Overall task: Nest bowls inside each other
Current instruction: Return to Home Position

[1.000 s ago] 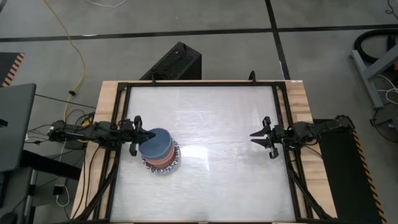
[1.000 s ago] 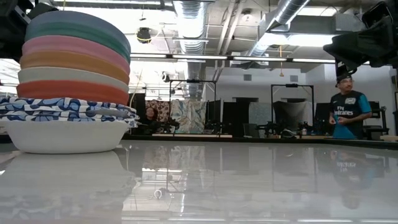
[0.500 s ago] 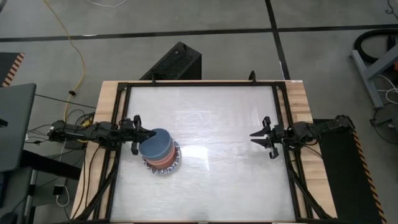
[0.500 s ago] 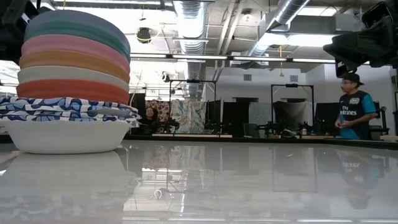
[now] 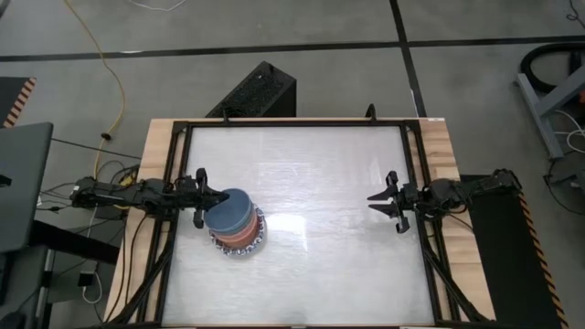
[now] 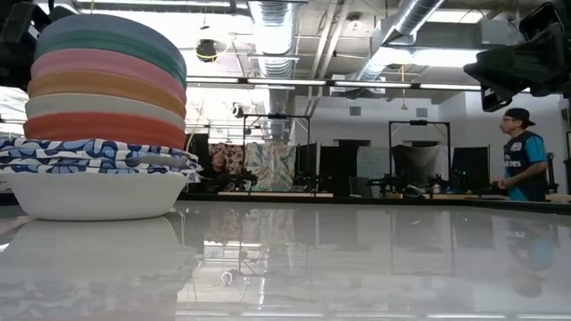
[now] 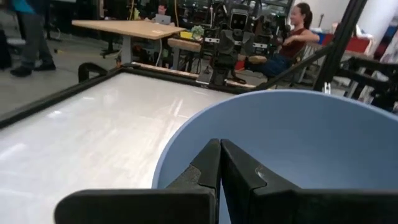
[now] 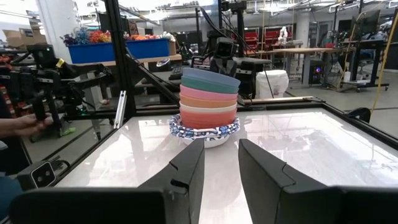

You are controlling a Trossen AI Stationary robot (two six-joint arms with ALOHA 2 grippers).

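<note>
Bowls (image 5: 236, 222): one nested stack, blue on top, at the table's (image 5: 320, 265) 8 o'clock.
Left gripper (image 5: 218, 196): fingers pressed together, empty, over the stack's 10 o'clock rim.
Right gripper (image 5: 379, 201): fingers parted, empty, at 3 o'clock.

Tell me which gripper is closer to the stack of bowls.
Left. The left gripper is right at the upper rim of the stack of bowls, on its left side. The right gripper is far across the table, near its right edge.
</note>
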